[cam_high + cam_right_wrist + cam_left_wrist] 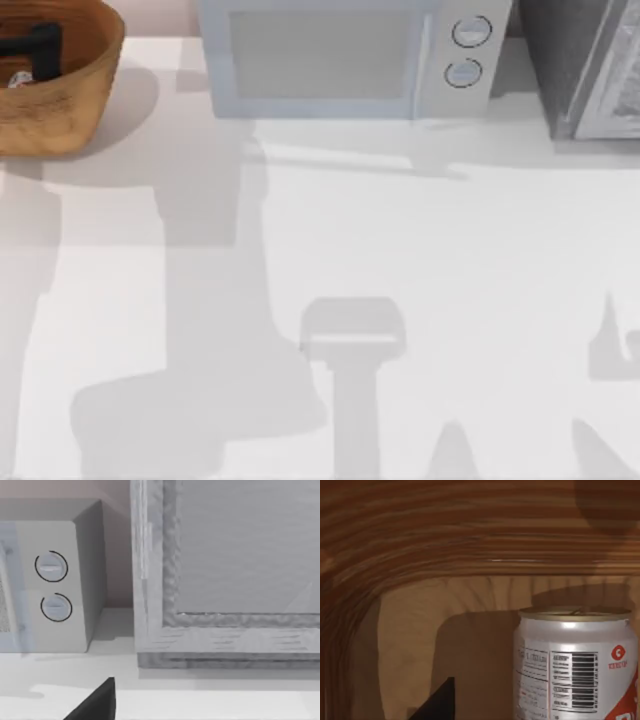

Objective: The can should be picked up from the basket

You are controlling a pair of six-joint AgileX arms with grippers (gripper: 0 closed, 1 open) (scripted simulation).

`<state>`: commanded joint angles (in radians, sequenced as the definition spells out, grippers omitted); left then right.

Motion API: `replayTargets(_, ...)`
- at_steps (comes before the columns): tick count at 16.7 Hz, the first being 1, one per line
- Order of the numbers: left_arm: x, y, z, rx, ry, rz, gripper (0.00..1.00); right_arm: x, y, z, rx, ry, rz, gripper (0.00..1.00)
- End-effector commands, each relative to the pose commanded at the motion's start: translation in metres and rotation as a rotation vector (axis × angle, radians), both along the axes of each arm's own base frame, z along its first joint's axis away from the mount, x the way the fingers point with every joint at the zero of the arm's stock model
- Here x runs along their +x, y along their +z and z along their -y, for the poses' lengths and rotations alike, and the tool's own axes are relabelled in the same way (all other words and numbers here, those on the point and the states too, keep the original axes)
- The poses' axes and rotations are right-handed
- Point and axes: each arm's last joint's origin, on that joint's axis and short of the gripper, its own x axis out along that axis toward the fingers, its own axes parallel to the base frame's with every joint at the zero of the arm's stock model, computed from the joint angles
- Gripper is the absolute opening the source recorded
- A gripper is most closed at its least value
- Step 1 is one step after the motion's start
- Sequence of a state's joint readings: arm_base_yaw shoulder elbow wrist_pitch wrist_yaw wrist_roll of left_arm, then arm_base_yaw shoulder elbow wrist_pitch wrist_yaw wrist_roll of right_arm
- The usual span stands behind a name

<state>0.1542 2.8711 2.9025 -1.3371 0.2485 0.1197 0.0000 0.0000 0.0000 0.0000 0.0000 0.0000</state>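
Orange-brown wooden walls mark the basket (70, 95), which sits at the table's (450, 300) far left corner in the top view, just left of the white microwave (350, 60). Inside the basket you see the left gripper (35, 50) as a dark shape reaching down past the rim, with a small pale patch of the can (18, 80) beside it. In the left wrist view the can (575, 665) lies on its side on the basket floor, close against the ribbed inner wall of the basket (445, 545); its dull gold top, barcode and red markings face you. One dark fingertip (440, 705) of the left gripper shows near the can but apart from it, with bare basket floor between them. You cannot tell from these views whether the left pincer is wide or narrow. The right wrist view faces the microwave's (55, 585) two round dials and, just beside that appliance, a grey framed cabinet (225, 580), both standing on the white table. A dark fingertip (97, 702) of the right gripper shows above the table in front of the microwave; its opening likewise cannot be told.
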Motion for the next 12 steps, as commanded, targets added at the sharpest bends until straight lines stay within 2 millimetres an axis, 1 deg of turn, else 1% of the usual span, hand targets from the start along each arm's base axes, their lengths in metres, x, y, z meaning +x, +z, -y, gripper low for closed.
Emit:
replayTargets(4,0.005,-0.015,0.002,0.0,0.0,0.0,1.0,0.0,0.0,0.0,0.0,0.0,0.0,1.0)
replayTargets(9,0.005,-0.017,0.003,0.0,0.0,0.001,1.0,0.0,0.0,0.0,0.0,0.0,0.0,1.0)
replayTargets(12,0.005,-0.017,0.003,0.0,0.0,0.001,0.77,0.0,0.0,0.0,0.0,0.0,0.0,1.0)
